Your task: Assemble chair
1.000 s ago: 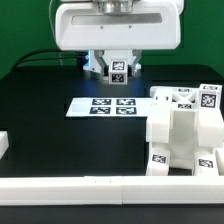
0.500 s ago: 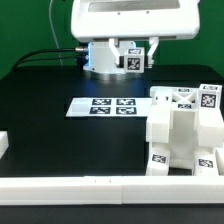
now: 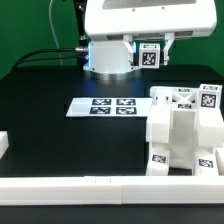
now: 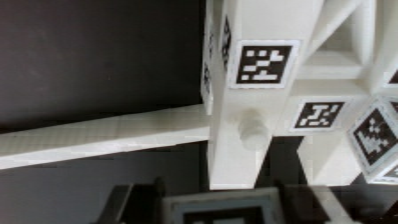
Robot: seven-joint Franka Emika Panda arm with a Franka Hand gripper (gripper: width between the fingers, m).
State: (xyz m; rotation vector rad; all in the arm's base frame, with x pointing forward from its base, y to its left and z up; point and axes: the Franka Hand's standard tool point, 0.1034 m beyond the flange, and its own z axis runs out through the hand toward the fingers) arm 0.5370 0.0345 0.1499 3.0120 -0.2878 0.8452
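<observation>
Along the near edge of the surface (image 3: pixel 60 140) a long white border rail (image 3: pixel 70 189) is running, apparently serving to keep loose parts from sliding off. Just behind it, at the near corner on the exterior view's right, the partly built chair (image 3: pixel 183 130) is standing: a cluster of glossy white blocky parts, tags facing outward and upward, presumably so the cameras can track each piece. It is sitting apart from the arm, so the structure is resting under its own weight only.

Farther in, toward the middle of the surface, the marker board (image 3: pixel 108 105) is lying flat, its tags facing up as a fixed reference.

Beyond that, over the far edge, the gripper (image 3: pixel 148 52) is hanging clear of the surface with a small tagged white part (image 3: pixel 149 55) between the jaws. The jaws are standing partway closed, gripping this piece; the exact contact faces are hard to make out. In the wrist view the chair (image 4: pixel 285 90) is lying below the carried part, suggesting transport toward the assembly.
</observation>
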